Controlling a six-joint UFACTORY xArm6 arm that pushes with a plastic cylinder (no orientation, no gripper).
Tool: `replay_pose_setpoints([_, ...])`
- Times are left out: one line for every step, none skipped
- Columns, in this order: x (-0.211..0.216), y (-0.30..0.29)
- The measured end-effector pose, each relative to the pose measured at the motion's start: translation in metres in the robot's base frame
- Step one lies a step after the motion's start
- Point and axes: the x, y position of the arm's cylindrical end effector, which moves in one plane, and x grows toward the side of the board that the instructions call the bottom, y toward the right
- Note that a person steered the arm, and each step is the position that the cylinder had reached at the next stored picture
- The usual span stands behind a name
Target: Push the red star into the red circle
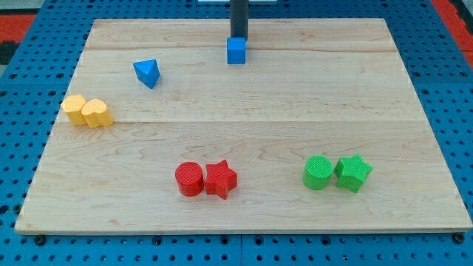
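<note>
The rod's tip (238, 37) sits at the view's top, touching or just behind the blue cube (236, 51). It has no jaws and holds nothing.

The red star (220, 179) lies near the view's bottom, left of centre, already touching the red circle (189, 179) on the circle's right side. The task looks essentially met.

If contact needs firming, the tip should swing clear of the blue cube, come down on the star's right side, and push gently toward the view's left, in line with both centres so that the circle does not slide off.

Count:
- red: 2
- green: 2 (green circle (318, 172), green star (353, 173))
- blue: 2 (the cube, blue triangle (147, 72))
- yellow blocks (88, 111): 2, touching, shapes unclear
</note>
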Motion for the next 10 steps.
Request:
replay_pose_setpoints([-0.001, 0.024])
replay_pose_setpoints([0.007, 0.044])
replay_pose_setpoints([0.009, 0.049])
replay_pose_setpoints([0.009, 0.049])
replay_pose_setpoints([0.009, 0.049])
replay_pose_setpoints([0.009, 0.05])
replay_pose_setpoints([0.014, 0.05])
replay_pose_setpoints([0.021, 0.05])
replay_pose_setpoints([0.05, 0.056])
replay_pose_setpoints([0.075, 0.06])
